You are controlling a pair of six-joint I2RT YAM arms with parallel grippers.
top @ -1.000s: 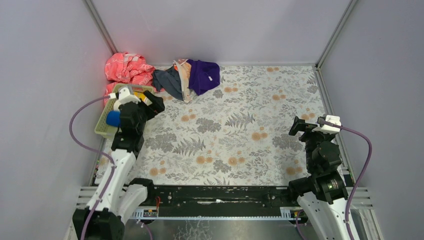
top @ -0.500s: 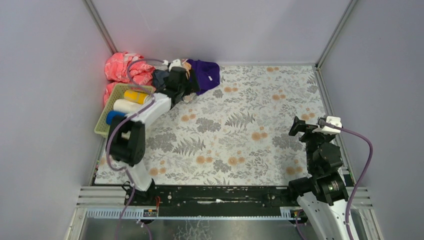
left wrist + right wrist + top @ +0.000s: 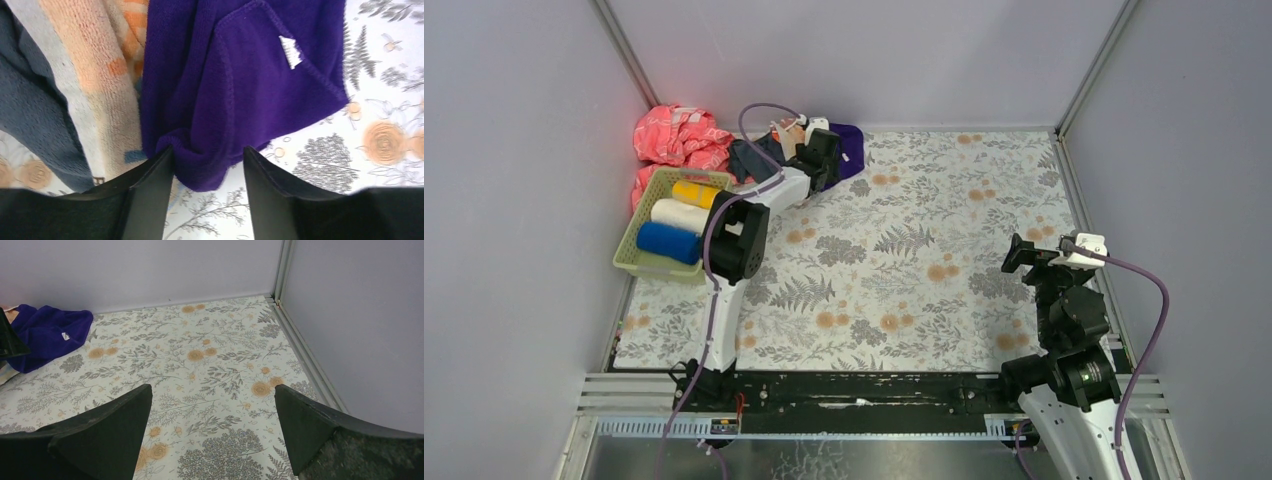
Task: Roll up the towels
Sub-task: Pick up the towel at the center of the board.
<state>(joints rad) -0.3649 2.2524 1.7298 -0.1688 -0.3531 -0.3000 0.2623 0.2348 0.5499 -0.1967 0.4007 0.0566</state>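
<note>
Far-left corner: a crumpled coral-pink printed cloth [image 3: 674,135] lies heaped against the walls, behind the basket.
Basket: a pale green slatted plastic basket [image 3: 627,255] sits at the left edge of the worktop, near the pink heap.
Basket contents: three rolled towels lie side by side, the yellow roll [image 3: 696,192] farthest, the white roll [image 3: 679,213] in the middle and the blue roll [image 3: 667,242] nearest.
Left arm: stretched far over the worktop to the loose towel heap at the far wall.
Loose towels: the dark grey-blue terry towel [image 3: 30,110] lies leftmost. The cream towel with orange print [image 3: 90,75] touches it on the right. The purple terry towel [image 3: 240,85] touches the cream one and lies rightmost.
Purple towel detail: a small white tag [image 3: 290,52] shows on a folded-over corner.
Left end effector [image 3: 208,152]: the jaws are partly apart and straddle a near fold of the purple towel. The left finger [image 3: 150,185] touches the fold. The right finger [image 3: 265,185] stands just clear of it, so the fold is not clamped.
Worktop covering: a grey-and-orange floral print sheet [image 3: 904,250] spans the worktop.
Right end effector [image 3: 212,405]: the jaws are spread wide and hold nothing. It hangs over the right side of the worktop, well apart from the towels.
</note>
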